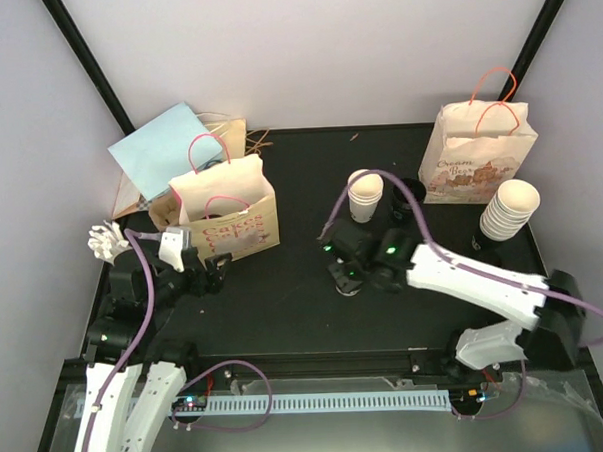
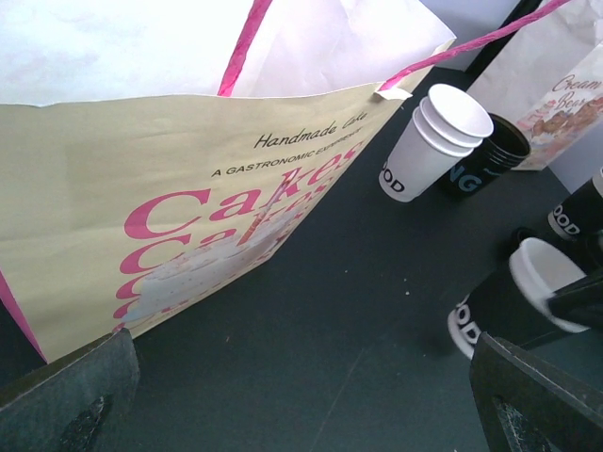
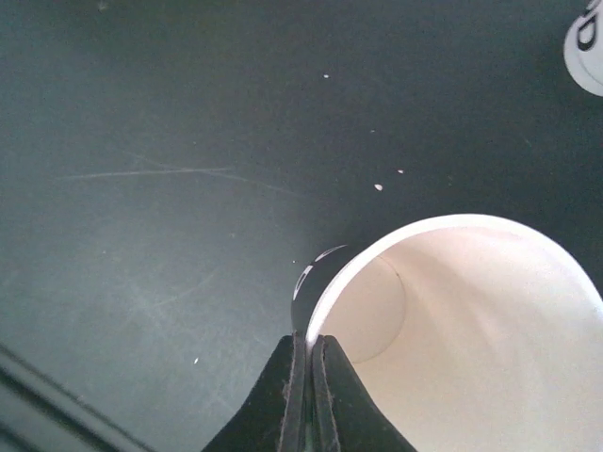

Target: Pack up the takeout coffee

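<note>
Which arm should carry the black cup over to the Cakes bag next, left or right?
Right. The right gripper is shut on the rim of the black cup. The left gripper is open and empty beside the Cakes bag, so it would probably have to reach across first.

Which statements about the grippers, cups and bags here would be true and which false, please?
1. The right gripper pinches the rim of a cup. True.
2. The left gripper holds the Cakes bag. False: it is open, facing the bag and holding nothing.
3. The held cup is inside a bag. False: it is over the table, outside both bags.
4. A stack of white cups stands beside the Cream bag. True.
5. The Cakes bag lies flat. False: it stands upright.
</note>
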Controlling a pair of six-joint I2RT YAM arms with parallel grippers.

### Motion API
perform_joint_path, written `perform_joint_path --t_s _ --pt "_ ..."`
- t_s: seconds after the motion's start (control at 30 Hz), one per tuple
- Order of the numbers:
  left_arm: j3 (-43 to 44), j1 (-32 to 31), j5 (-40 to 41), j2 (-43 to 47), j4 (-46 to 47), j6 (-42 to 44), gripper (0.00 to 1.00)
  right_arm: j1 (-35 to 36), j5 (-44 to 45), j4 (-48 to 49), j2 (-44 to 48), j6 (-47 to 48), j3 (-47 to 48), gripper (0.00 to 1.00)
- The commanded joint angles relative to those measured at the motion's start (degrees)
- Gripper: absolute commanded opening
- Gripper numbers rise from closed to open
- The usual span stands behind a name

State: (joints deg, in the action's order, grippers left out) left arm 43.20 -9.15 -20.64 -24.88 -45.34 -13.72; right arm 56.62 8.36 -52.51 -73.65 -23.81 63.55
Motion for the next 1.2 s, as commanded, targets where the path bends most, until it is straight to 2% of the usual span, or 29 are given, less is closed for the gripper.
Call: perform_joint_path --t_s 0.0,0.2,0.3,0.43,0.73,0.8,0.93,1.17 --pt "-0.05 -0.48 -1.33 -0.56 1.66 0.48 0.99 5.92 14.88 3.68 -8.25 -2.85 2.49 0.01" --pt "0.04 -0.50 -0.83 -0.37 1.42 0.36 0.99 9.11 19.96 4.00 -16.47 -2.64 5.43 0.01" --pt "-0.02 -0.53 -0.61 -0.14 1.35 0.27 0.99 9.53 20.16 4.41 -17.14 -2.43 5.88 0.07" --pt "0.04 -0.54 -0.29 -0.06 1.34 0.15 0.99 9.56 19.86 4.93 -15.51 -2.77 5.18 0.40" --pt "-0.04 -0.52 -0.34 -0.07 1.31 0.09 0.99 9.32 22.90 3.63 -6.79 -5.04 4.24 0.60" --pt "-0.05 -0.52 -0.44 0.03 1.30 0.18 0.99 8.77 23.31 2.94 -4.76 -5.34 3.93 0.61" --pt "-0.05 -0.52 -0.43 0.43 1.37 0.20 0.99 4.95 23.44 2.18 -0.34 -6.51 1.44 0.65" --pt "-0.13 -0.52 -0.69 0.81 1.37 0.18 0.99 -8.28 20.71 4.13 10.17 -8.36 -9.01 0.67"
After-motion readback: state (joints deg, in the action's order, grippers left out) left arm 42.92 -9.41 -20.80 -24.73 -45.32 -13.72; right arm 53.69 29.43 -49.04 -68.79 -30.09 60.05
